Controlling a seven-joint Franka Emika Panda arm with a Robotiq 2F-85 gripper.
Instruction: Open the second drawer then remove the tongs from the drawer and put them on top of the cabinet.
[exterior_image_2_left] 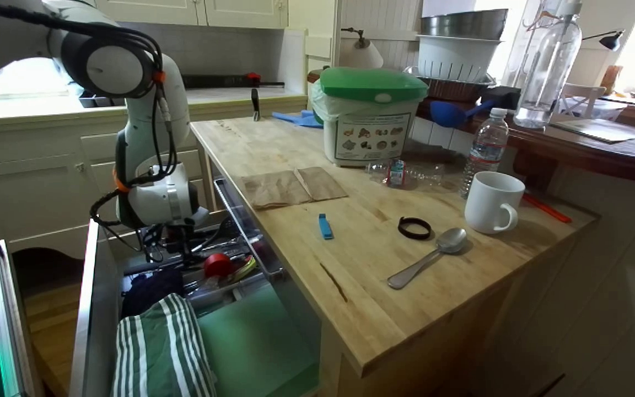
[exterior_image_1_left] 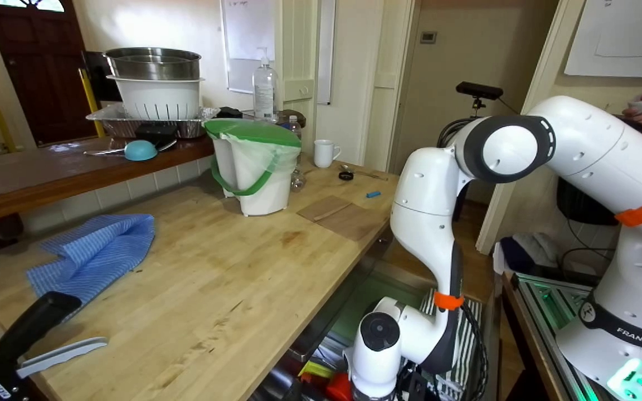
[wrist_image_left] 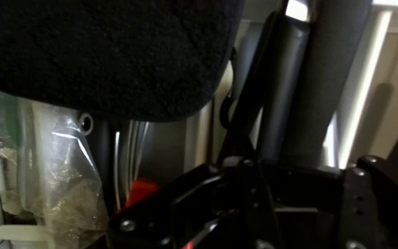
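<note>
tongs: cannot tell which of the long dark shapes [wrist_image_left: 283, 93] in the pulled-out drawer [exterior_image_2_left: 102, 309] | gripper [wrist_image_left: 300, 164]: down in it, unclear whether closed | paper [exterior_image_2_left: 270, 189]: on cabinet [exterior_image_2_left: 361, 242], drawer-side edge | bucket [exterior_image_2_left: 372, 129]: opposite edge | mug [exterior_image_2_left: 488, 201]: near that edge's corner

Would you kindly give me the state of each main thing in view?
Second drawer: pulled open
Pincer: down in the drawer, open or shut unclear
Compost bucket: lid on
Water bottle: upright, capped
Second water bottle: on its side
White mug: upright
Pump bottle: upright
Blue cloth: crumpled
Striped towel: folded
</note>
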